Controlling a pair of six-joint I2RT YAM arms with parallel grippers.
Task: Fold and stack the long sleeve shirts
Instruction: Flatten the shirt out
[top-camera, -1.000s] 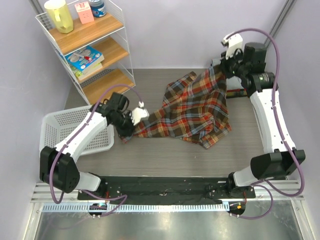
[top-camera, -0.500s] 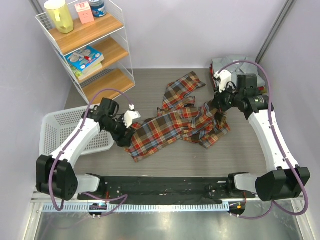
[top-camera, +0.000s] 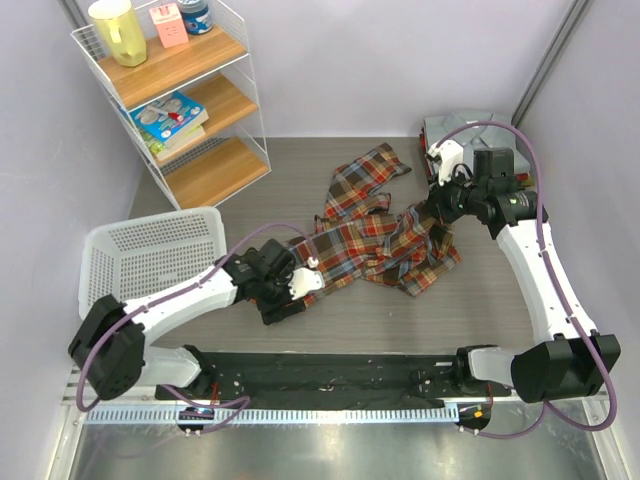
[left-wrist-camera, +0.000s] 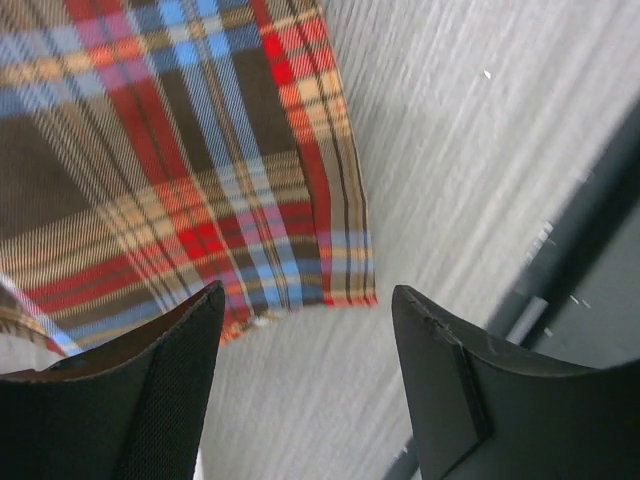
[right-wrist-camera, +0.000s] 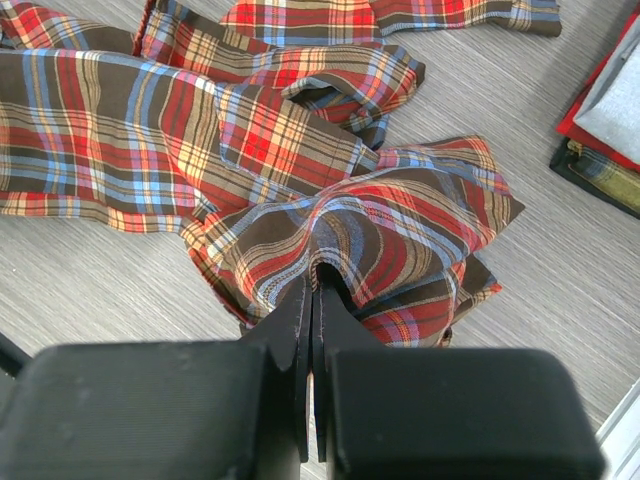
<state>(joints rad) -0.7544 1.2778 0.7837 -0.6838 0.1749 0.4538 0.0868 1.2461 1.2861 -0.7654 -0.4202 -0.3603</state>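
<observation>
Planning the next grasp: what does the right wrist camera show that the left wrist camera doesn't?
Only the right wrist: the right gripper shut on a raised pinch of the plaid shirt, the shirt's crumpled folds, and the folded stack at the frame's right edge.
Only the left wrist: the left gripper open and holding nothing, a flat hemmed corner of the shirt showing between its fingers, plus a dark strip on the right.
Both: the plaid shirt lying on the grey table.
</observation>
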